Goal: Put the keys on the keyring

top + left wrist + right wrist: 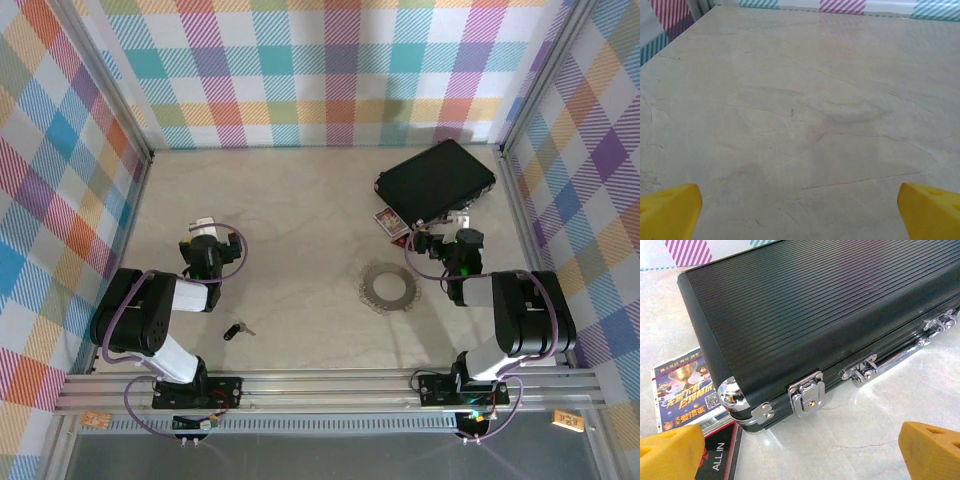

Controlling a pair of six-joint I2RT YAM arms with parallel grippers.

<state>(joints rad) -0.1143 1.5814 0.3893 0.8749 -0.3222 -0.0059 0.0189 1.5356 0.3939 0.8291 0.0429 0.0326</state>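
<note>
Not begun yet, by the look of it. Tiny black-headed key [237,330] flat on the table [300,200], near the left arm's base. Silvery keyring [388,286] in a flat round coil, well apart from the key and closer to the right arm. No joining of the two so far. Left to do: pick up the key, pick up the chain, slip one onto the other. So, all of it.

Wide open and holding nothing: the left gripper [800,217], above bare table. Same for the right gripper [800,452], wide open with nothing in it, pointed at a black ribbed case [815,315] with silver latches [807,396], beside a colourful card [682,387].

Hard to make out from the top: the small ring on the chain, and the key's silver blade, just a speck. Case cut off at the edges in the right wrist view. Yellow fingertips [670,210] cut off at the bottom corners.
</note>
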